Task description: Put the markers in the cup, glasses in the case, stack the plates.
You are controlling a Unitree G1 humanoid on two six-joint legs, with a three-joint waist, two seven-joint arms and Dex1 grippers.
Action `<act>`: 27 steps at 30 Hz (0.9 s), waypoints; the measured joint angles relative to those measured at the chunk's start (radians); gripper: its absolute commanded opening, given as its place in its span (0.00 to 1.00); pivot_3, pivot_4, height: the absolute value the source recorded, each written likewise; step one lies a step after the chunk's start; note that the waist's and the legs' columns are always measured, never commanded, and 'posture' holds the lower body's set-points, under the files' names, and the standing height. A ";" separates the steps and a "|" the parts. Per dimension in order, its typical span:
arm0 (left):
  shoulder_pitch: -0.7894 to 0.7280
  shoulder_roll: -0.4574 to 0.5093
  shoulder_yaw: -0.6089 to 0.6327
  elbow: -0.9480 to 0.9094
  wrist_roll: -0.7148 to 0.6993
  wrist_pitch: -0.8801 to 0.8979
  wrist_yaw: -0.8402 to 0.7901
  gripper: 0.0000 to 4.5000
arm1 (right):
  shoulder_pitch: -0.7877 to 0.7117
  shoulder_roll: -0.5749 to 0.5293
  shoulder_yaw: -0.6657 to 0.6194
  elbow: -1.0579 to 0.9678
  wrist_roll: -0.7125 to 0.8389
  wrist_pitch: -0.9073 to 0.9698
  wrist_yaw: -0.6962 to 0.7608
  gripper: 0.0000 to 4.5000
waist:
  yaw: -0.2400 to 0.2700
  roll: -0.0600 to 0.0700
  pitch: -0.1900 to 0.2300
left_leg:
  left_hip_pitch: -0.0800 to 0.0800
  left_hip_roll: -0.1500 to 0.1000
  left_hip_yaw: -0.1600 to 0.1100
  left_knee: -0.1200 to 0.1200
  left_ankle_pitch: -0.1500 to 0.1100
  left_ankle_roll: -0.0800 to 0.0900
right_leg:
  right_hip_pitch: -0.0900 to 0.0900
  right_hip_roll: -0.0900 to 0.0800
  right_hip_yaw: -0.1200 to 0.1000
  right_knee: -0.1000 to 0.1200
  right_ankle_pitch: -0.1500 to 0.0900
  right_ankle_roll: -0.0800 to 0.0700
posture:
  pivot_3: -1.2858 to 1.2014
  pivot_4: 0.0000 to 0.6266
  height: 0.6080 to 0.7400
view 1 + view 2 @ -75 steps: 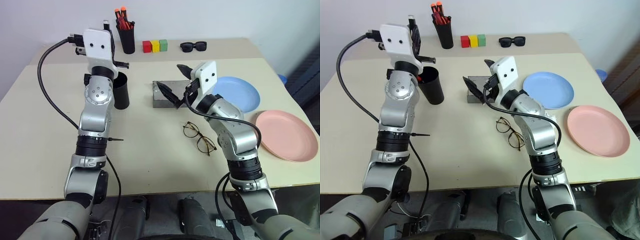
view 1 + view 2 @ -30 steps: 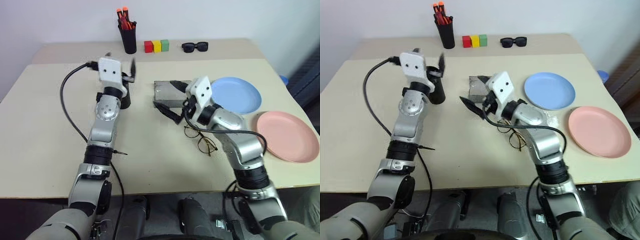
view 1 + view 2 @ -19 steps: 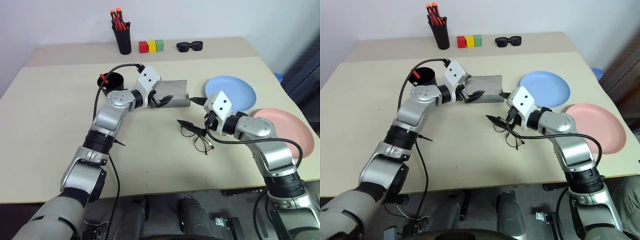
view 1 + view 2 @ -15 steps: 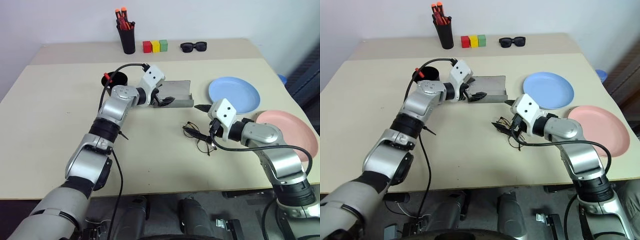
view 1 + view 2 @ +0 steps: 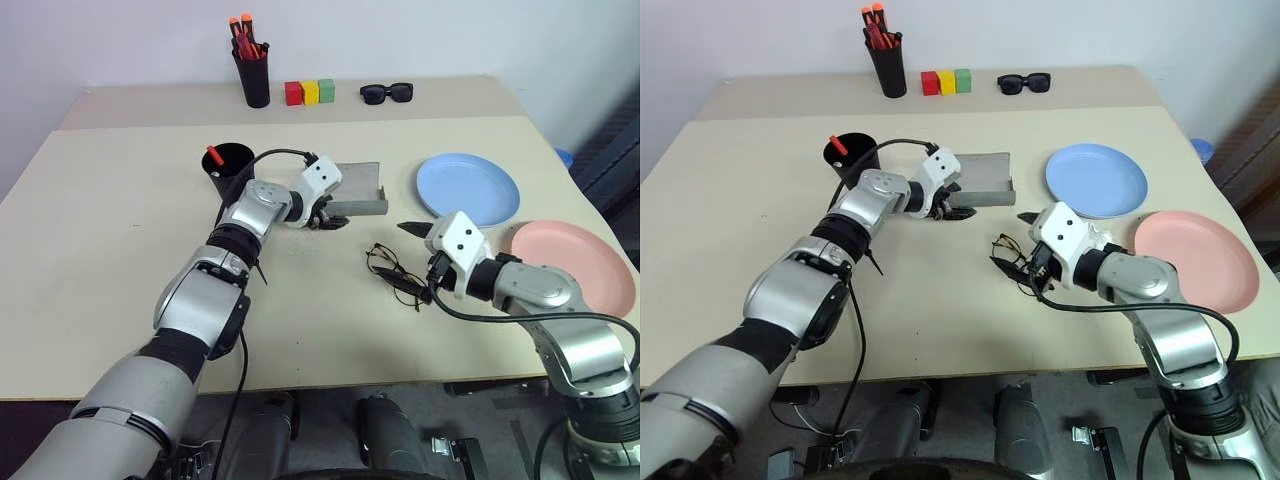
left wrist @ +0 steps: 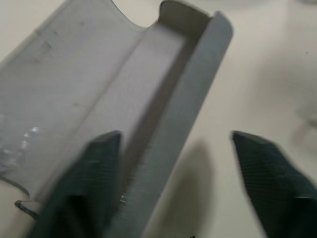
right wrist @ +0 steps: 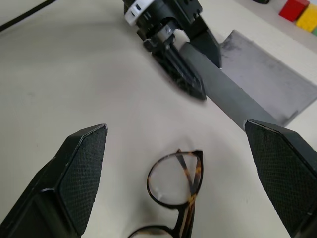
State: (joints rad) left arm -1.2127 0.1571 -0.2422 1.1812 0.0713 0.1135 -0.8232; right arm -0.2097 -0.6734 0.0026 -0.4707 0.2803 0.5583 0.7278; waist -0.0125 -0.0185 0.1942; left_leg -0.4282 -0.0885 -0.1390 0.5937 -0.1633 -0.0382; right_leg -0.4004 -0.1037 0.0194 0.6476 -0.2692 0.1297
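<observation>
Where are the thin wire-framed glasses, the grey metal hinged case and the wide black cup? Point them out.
Thin wire-framed glasses [image 7: 174, 184]: right wrist view, on a lens.
Grey metal hinged case [image 5: 360, 184]: left eye view, on its open inside.
Wide black cup [image 5: 851, 152]: right eye view, on its rim.

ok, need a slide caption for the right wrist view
Open right gripper poised over thin round-lensed spectacles on the beige table, with the left gripper straddling the open grey metallic case's front wall.

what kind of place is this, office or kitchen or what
Most likely a lab or office room set up for a tabletop tidying test, not a kitchen. A plain beige table against a bare wall holds staged items: coloured blocks, a holder of orange-capped markers, and two plastic plates.
</observation>
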 measured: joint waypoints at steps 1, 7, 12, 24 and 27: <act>0.000 0.000 0.000 0.007 0.009 -0.009 0.001 0.31 | 0.004 -0.002 -0.001 0.001 0.000 -0.002 0.001 1.00 | 0.000 0.000 0.000 | 0.000 0.000 0.000 0.000 0.000 0.000 | 0.000 0.000 0.000 0.000 0.000 0.000 | 0.52 0.24 1.00; 0.000 0.001 0.003 0.023 0.030 -0.039 0.005 0.01 | 0.011 -0.002 -0.010 0.006 -0.001 -0.022 0.005 1.00 | 0.000 0.000 0.000 | 0.000 0.000 0.000 0.000 0.000 0.000 | 0.000 0.000 0.000 0.000 0.000 0.000 | 0.52 0.24 1.00; 0.032 0.013 0.002 -0.006 0.031 -0.138 -0.063 0.01 | 0.013 -0.003 -0.010 0.008 -0.001 -0.029 0.007 1.00 | -0.002 0.000 0.000 | 0.000 0.000 0.000 0.000 0.000 0.000 | 0.000 0.000 0.000 0.000 0.000 0.000 | 0.52 0.24 1.00; 0.172 0.222 0.001 -0.333 -0.009 -0.206 -0.416 0.01 | 0.036 -0.046 -0.015 -0.001 0.031 0.008 0.046 1.00 | -0.004 0.000 0.000 | 0.000 0.001 0.000 0.000 0.000 0.000 | 0.000 0.000 0.000 0.001 0.000 0.000 | 0.52 0.24 1.00; 0.238 0.312 0.001 -0.485 -0.043 -0.119 -0.526 0.01 | 0.042 -0.044 -0.030 -0.001 0.062 0.043 0.042 1.00 | -0.007 0.000 0.000 | 0.000 0.002 -0.001 0.000 0.000 0.000 | -0.001 0.000 0.001 0.002 0.000 -0.001 | 0.52 0.24 1.00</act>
State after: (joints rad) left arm -0.9749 0.4691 -0.2411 0.6961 0.0283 -0.0055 -1.3489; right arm -0.1679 -0.7177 -0.0278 -0.4713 0.3422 0.6015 0.7703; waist -0.0191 -0.0184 0.1942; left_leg -0.4281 -0.0863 -0.1396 0.5938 -0.1633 -0.0381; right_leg -0.4011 -0.1035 0.0200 0.6491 -0.2690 0.1291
